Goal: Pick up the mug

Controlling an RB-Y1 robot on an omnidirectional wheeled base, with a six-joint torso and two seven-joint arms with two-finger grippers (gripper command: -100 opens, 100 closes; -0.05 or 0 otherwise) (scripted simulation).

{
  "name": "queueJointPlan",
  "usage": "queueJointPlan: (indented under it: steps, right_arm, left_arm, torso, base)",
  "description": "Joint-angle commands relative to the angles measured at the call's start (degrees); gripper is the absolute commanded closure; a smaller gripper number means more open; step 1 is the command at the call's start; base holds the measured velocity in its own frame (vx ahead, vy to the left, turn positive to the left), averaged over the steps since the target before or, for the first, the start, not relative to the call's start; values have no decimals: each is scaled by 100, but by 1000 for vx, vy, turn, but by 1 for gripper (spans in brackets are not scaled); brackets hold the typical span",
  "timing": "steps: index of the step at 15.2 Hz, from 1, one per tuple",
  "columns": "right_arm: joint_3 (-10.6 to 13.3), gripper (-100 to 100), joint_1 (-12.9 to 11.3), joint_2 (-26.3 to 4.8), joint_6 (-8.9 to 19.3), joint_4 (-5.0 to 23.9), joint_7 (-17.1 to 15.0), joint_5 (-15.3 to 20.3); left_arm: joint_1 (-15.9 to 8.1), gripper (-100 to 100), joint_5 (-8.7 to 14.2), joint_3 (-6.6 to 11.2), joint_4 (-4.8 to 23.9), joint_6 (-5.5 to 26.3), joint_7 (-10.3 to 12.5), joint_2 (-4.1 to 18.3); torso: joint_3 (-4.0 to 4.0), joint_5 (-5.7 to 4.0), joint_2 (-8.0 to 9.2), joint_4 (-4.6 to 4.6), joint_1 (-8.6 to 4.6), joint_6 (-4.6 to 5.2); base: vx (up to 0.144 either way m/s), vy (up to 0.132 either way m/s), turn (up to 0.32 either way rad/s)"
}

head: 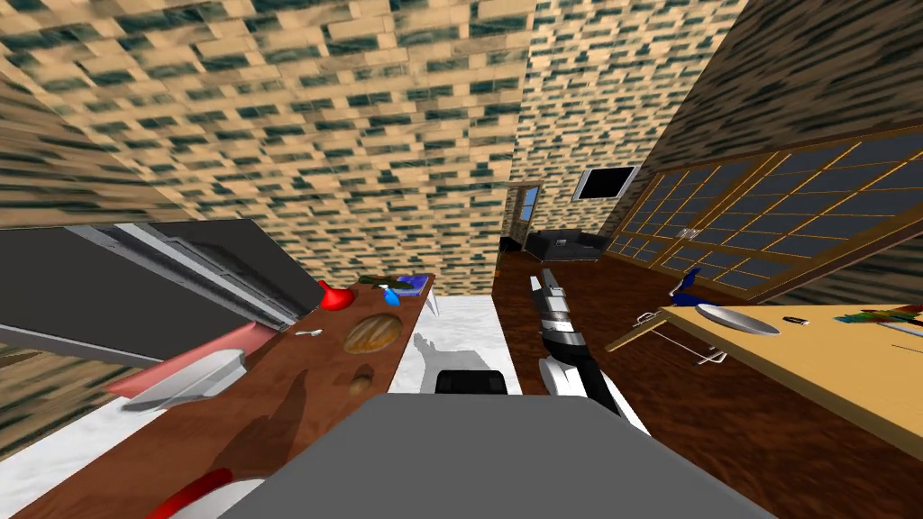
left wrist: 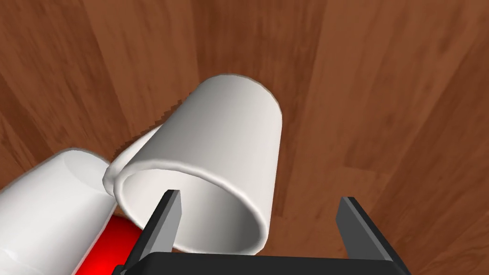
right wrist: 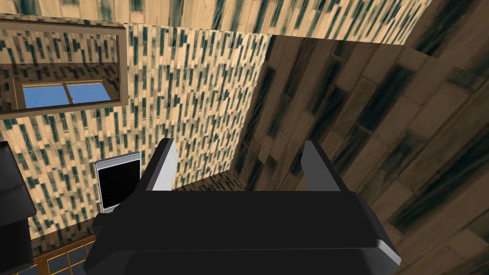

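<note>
My left arm reaches down over the brown wooden counter (left wrist: 382, 95), so that my left pincer (left wrist: 260, 224) looks steeply down along its own line at the mug (left wrist: 224, 143). The pincer's two blades stand apart. One finger (left wrist: 167, 219) hangs over the mug's open mouth, and the other (left wrist: 356, 229) is outside the wall, over bare wood. Neither blade presses the mug.

The mug sits on the counter right under the pincer. Its mouth is turned up toward me and its base points away, down at the wood, so its long axis runs roughly along my pincer's line with a slight lean. The handle (left wrist: 126, 155) sticks out sideways toward a white vessel (left wrist: 47, 200) just beside it. I cannot tell whether they touch. A red patch (left wrist: 112, 236) shows below that vessel.

The mug is plain white and smooth, with a straight wall, a thick rounded rim and a pale grey shaded inside.

My right arm stretches out forward at mid height, away from the counter. The right pincer (right wrist: 239, 148) is at its end, with its blades apart and nothing between them.
</note>
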Motion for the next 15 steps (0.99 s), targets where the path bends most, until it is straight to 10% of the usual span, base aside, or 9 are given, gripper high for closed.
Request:
queueJointPlan:
  steps: [1,10,11,15]
  right_arm:
    - [0,0,0,0,0,0,0,0]
    - [-1,0,0,0,0,0,0,0]
    - [-1,0,0,0,0,0,0,0]
    - [0,0,0,0,0,0,0,0]
  left_arm:
    - [116,-100,-81,-190,149,90,59,-17]
    - [-247,-100,-183,-340,499,170,-56,-322]
    - [-261,100,-186,-342,505,184,-70,-335]
    - [-260,100,-191,-344,503,182,-78,-331]
  torso:
    - [0,0,0,0,0,0]
    - [30,6,50,14,17,-4]
    - [29,5,48,14,12,-3]
    - [25,4,40,13,4,-8]
  base:
    - [75,4,-338]
    - [1,35,-67]
    - [-10,11,-2]
    - [-1,1,0]
